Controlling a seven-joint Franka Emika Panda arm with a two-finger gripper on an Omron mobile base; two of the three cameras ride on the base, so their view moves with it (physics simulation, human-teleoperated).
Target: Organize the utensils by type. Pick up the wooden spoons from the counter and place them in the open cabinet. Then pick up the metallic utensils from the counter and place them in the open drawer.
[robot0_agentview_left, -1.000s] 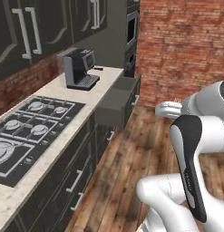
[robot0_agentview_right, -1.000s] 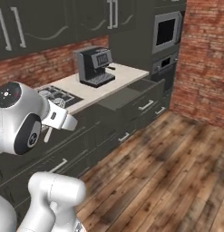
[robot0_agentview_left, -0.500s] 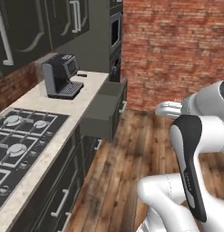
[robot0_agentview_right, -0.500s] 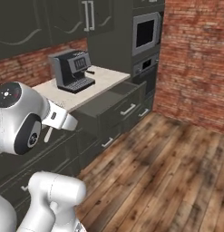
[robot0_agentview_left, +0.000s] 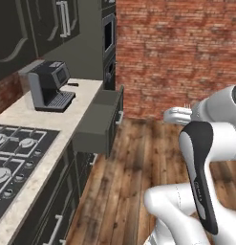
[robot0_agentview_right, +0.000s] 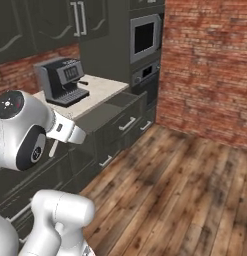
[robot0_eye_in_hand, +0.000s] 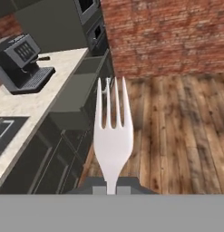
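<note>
One fork (robot0_eye_in_hand: 113,136) is clamped by its handle in the closed end effector (robot0_eye_in_hand: 112,188), tines pointing away toward the open drawer (robot0_agentview_left: 98,122). The drawer projects from the desk (robot0_agentview_left: 48,124) to the right of the coffee machine (robot0_agentview_left: 48,86), well apart from the end effector. Judgement: the fork is in transit to the drawer. Recommended: bring the fork over the middle of the drawer's flat bottom, clear of its front panel, lower it close, lay it flat, then release. Knife and spoons not identifiable
</note>
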